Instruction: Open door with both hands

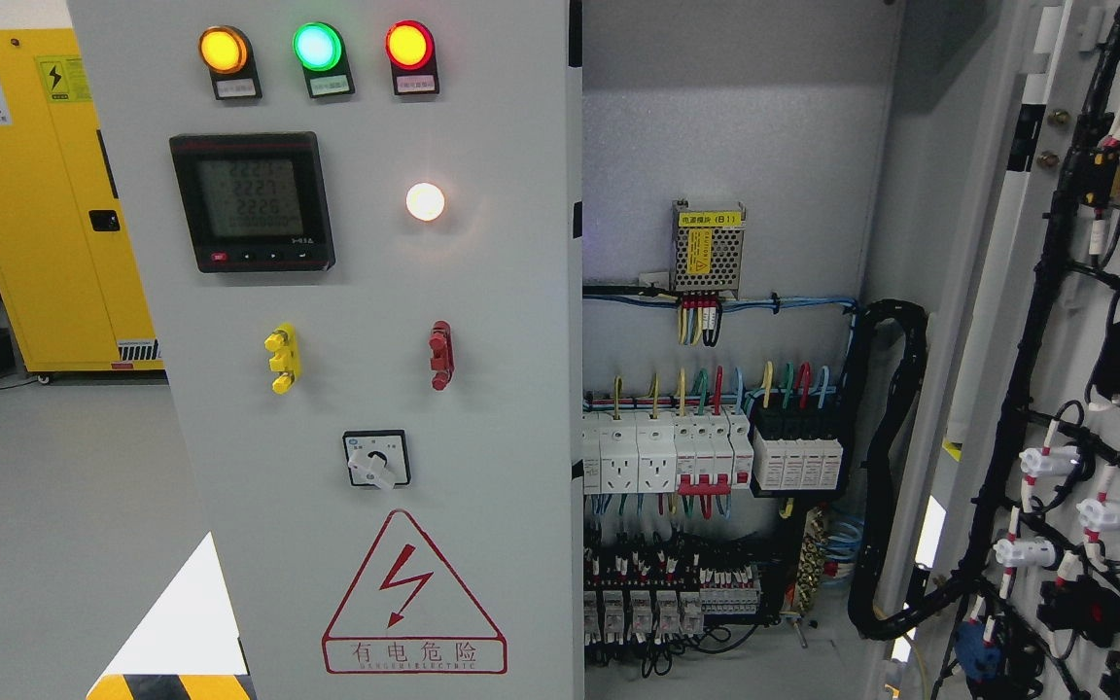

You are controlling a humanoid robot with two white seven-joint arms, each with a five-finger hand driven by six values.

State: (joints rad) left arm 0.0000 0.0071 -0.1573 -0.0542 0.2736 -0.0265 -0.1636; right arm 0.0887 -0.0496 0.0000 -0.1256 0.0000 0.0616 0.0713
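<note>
A grey electrical cabinet fills the head view. Its left door is closed and carries three indicator lamps, a digital meter, a lit white lamp, a yellow handle, a red handle, a rotary switch and a red warning triangle. The right door stands swung open, its inner side covered in black cable looms. Between them the cabinet interior shows breakers and wiring. Neither robot hand nor arm shows.
A yellow safety cabinet stands at the far left on the grey floor. A black cable chain loops from the interior toward the open door. Black-yellow hazard tape lies at the bottom left.
</note>
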